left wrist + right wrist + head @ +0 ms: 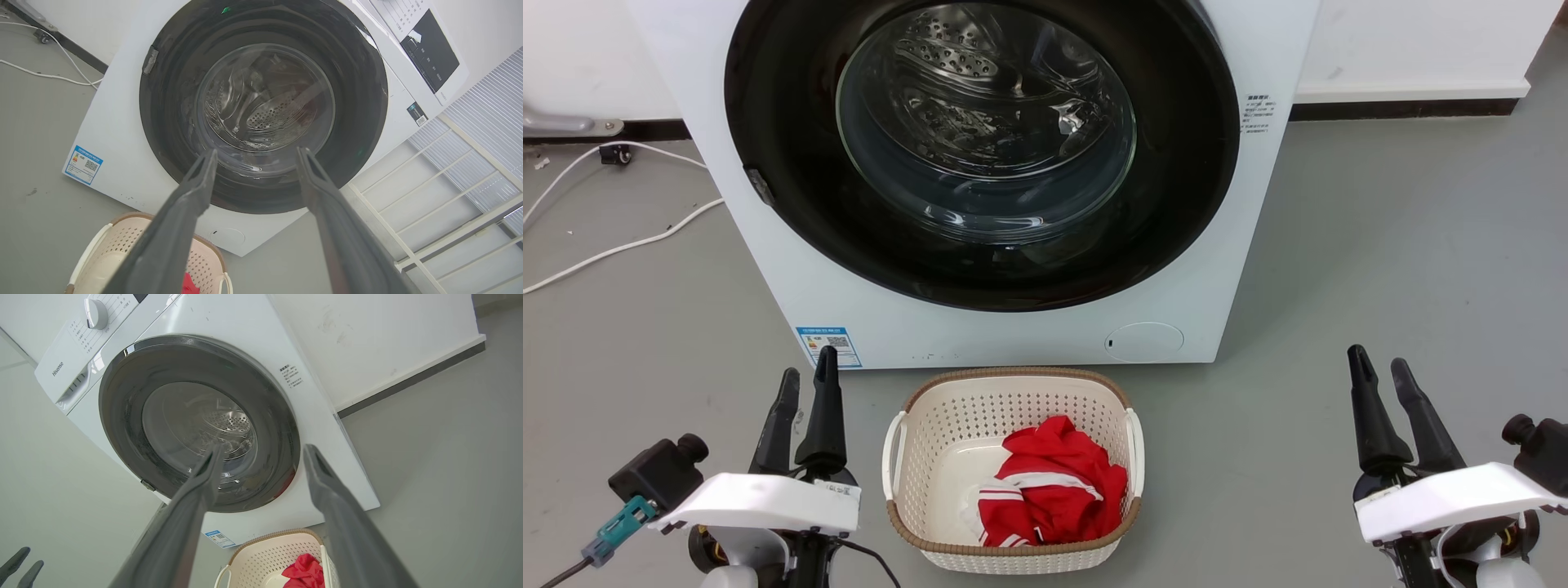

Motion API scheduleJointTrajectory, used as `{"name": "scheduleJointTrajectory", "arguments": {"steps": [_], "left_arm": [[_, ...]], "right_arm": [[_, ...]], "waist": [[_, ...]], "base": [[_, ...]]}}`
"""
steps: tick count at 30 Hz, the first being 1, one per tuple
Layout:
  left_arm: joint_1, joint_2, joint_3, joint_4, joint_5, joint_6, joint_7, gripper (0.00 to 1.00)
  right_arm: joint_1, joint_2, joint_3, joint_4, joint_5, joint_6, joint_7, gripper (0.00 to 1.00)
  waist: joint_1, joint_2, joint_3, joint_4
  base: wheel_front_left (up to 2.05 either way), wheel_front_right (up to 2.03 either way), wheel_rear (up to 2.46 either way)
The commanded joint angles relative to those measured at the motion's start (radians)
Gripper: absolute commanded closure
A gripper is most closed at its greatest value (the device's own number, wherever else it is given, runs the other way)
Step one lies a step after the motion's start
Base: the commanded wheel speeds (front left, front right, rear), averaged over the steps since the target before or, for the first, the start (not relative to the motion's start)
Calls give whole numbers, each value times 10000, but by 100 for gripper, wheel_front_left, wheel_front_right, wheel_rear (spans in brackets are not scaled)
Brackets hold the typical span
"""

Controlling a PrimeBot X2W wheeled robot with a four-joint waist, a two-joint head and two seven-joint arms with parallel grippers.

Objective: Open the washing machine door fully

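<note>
1. The large, round, glossy black washing machine door (980, 147) is seen shut flush against the big white boxy washing machine (768, 269).
2. The left gripper (807, 367) and right gripper (1377, 359) are held well above the floor, well apart from the door, jaws parted.
3. A cream perforated laundry basket (947, 425) is set between them.

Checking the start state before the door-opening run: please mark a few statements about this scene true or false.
1. The washing machine door is shut against the washing machine. True.
2. The left gripper grips the door. False: its jaws are open and empty, short of the machine.
3. The basket holds a red garment. True.
4. The right gripper has its jaws shut. False: they are open.
</note>
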State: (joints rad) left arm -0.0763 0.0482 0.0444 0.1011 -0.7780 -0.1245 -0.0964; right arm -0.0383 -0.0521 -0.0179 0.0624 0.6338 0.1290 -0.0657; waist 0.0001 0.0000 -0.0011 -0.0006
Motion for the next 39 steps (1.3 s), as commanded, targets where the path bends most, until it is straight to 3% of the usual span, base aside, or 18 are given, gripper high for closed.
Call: {"name": "scheduleJointTrajectory", "arguments": {"steps": [1, 13, 39], "left_arm": [[-90, 29, -29, -119, 401, 2, -103, 0], [-76, 30, -127, -183, 2234, 56, -475, 0], [-145, 58, -292, -245, 5098, 121, -1103, 0]], "right_arm": [[-26, -9, 25, -205, -385, 15, -15, 0], [133, -2, 35, -455, -1969, 17, 63, 0], [336, 13, 87, -639, -4151, 22, -127, 0]], "waist": [[-1, 0, -1, 9], [-1, 0, -12, 36], [-1, 0, 40, 80]], "base": [[0, 0, 0], [0, 0, 0], [0, 0, 0]]}}
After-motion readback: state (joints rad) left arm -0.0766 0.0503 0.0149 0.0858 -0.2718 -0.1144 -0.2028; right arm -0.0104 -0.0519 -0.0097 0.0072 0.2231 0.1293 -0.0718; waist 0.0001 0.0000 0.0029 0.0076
